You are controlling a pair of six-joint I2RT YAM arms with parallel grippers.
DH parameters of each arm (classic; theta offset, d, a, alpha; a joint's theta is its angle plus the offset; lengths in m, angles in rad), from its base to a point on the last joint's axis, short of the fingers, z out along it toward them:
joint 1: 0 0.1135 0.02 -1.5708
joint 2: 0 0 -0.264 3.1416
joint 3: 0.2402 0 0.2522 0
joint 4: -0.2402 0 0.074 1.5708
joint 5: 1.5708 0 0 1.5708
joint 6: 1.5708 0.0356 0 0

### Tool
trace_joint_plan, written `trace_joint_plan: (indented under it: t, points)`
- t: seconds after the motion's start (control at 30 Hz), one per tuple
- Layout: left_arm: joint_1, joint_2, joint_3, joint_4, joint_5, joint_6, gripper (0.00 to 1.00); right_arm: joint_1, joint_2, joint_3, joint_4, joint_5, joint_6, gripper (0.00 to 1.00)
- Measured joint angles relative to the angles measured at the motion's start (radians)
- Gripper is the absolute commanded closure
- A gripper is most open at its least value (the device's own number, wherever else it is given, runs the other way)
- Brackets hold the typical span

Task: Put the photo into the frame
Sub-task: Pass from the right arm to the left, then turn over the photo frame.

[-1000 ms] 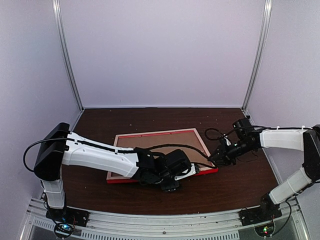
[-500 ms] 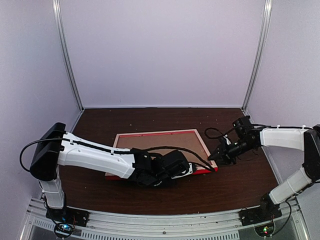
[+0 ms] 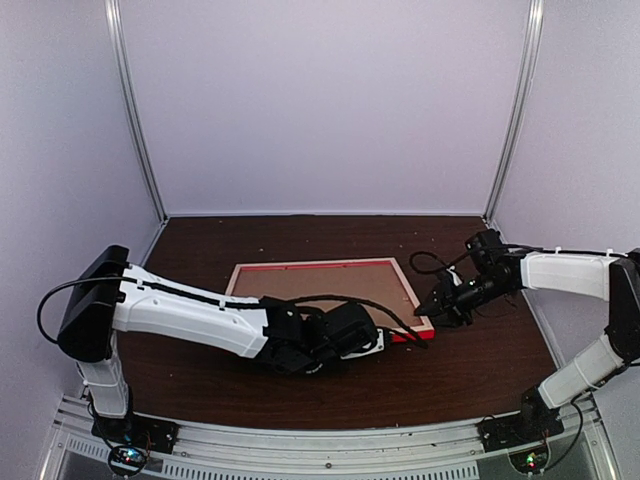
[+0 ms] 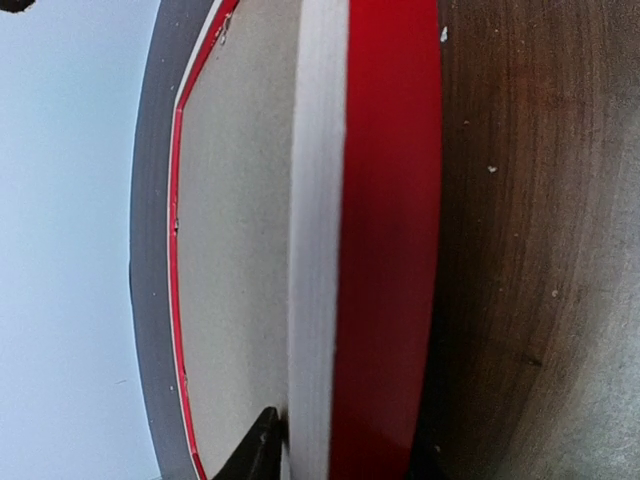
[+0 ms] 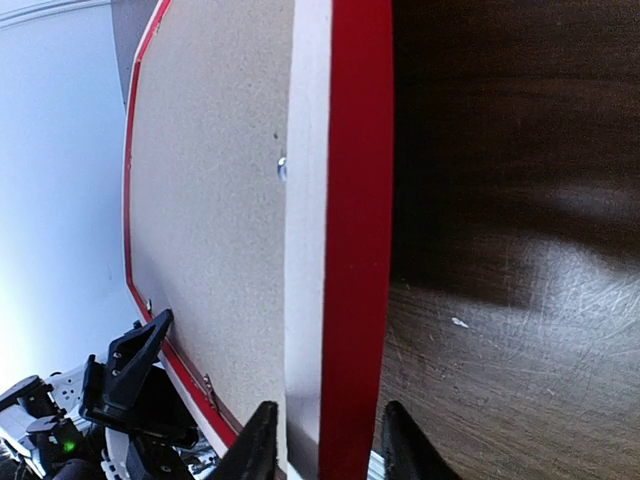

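The frame (image 3: 300, 266) lies back-up on the dark table, red outer edges and pale inner rail around a brown backing board (image 3: 320, 285). The photo is hidden. My left gripper (image 3: 350, 335) is at the frame's near rail. In the left wrist view that rail (image 4: 385, 250) runs between the jaws of the left gripper (image 4: 345, 455), with one fingertip (image 4: 262, 445) pressed against its pale side. My right gripper (image 3: 435, 308) is at the frame's right side. There its fingers (image 5: 262, 440) straddle the red rail (image 5: 355, 200) with a thin gap on each side of the right gripper (image 5: 328, 440).
The brown wooden table (image 3: 470, 370) is walled in by pale panels with metal posts (image 3: 515, 110) at the back corners. A black cable (image 3: 425, 265) loops off the right arm near the frame's far right corner. Small metal tabs (image 5: 281, 168) dot the backing's edge.
The frame's near edge is more hidden by the left arm and shows less red. The left jaws have closed onto the near rail. The right jaws have widened a little off the rail.
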Motion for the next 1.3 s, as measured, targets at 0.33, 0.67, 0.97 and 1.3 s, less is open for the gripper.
trace_joint_plan:
  t: [0.33, 0.67, 0.97, 1.3]
  points:
    - [0.002, -0.045, 0.017, -0.047, -0.042, 0.020, 0.77, -0.011, -0.014, 0.144, -0.119, -0.003, -0.064, 0.30]
    - [0.004, -0.114, 0.108, -0.142, -0.043, 0.074, 1.00, -0.092, -0.046, 0.321, -0.310, 0.014, -0.162, 0.25]
    - [0.006, -0.188, 0.272, -0.258, -0.042, 0.113, 1.00, -0.219, -0.074, 0.483, -0.458, 0.035, -0.247, 0.25]
    - [0.119, -0.175, 0.662, -0.570, 0.188, -0.025, 1.00, -0.267, -0.093, 0.523, -0.516, 0.040, -0.291, 0.25]
